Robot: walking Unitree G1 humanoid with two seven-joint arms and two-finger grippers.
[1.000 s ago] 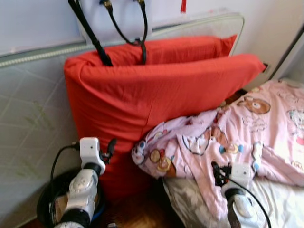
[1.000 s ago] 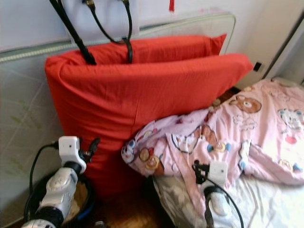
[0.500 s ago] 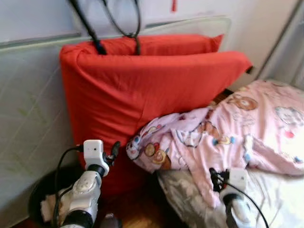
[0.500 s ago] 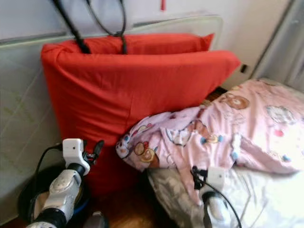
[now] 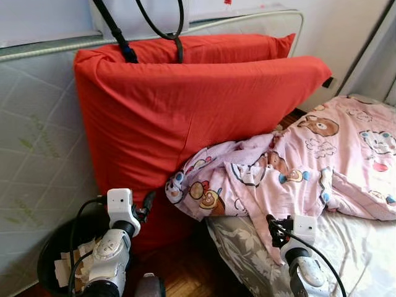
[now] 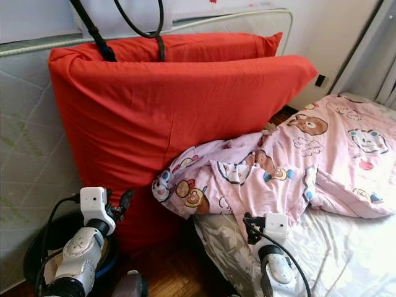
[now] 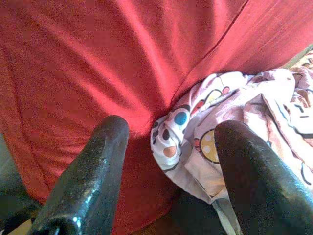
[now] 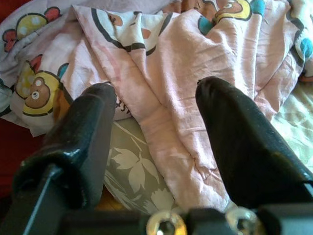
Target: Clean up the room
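Note:
A pink cartoon-print blanket (image 5: pixel 322 161) lies rumpled on the bed, and one end spills over the bed's corner against a big red cushion (image 5: pixel 204 111). My left gripper (image 5: pixel 147 201) is open low in front of the cushion's bottom, nothing between its fingers (image 7: pixel 100 161). In its wrist view the blanket's end (image 7: pixel 205 127) lies just ahead beside the red cloth. My right gripper (image 5: pixel 275 226) is open over the bed's corner, a little short of the blanket's hanging edge (image 8: pixel 161 112), and holds nothing.
The red cushion leans on a quilted mattress (image 5: pixel 37 142) that stands against the wall. Black bag straps (image 5: pixel 120 37) hang over its top. A black bin (image 5: pixel 59 260) with crumpled paper stands by my left arm. A leaf-print sheet (image 5: pixel 241 253) covers the bed; wooden floor (image 5: pixel 185 278) shows below.
The whole picture has shifted and sharpened as the camera moved. Both arms keep much the same pose, with their grippers open.

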